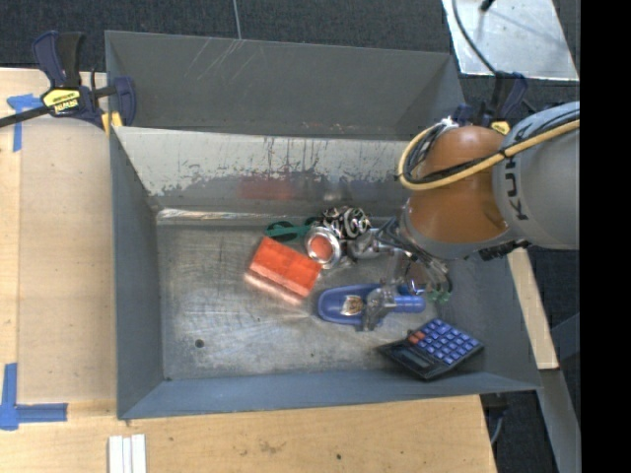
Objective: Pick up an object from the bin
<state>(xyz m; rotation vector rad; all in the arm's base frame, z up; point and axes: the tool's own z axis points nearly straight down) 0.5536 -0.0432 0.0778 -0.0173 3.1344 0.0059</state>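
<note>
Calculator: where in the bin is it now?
The calculator lies in the bin's lower-right corner in the camera view, beside the blue oblong thing.

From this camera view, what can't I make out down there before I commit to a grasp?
All in the camera view:
1. gripper: mostly hidden under the orange cover; I cannot tell whether it touches the blue tool.
2. green thing: right end hard to make out against the silver and striped things.
3. striped thing: too small to identify.
4. calculator: keys too small to read.
</note>
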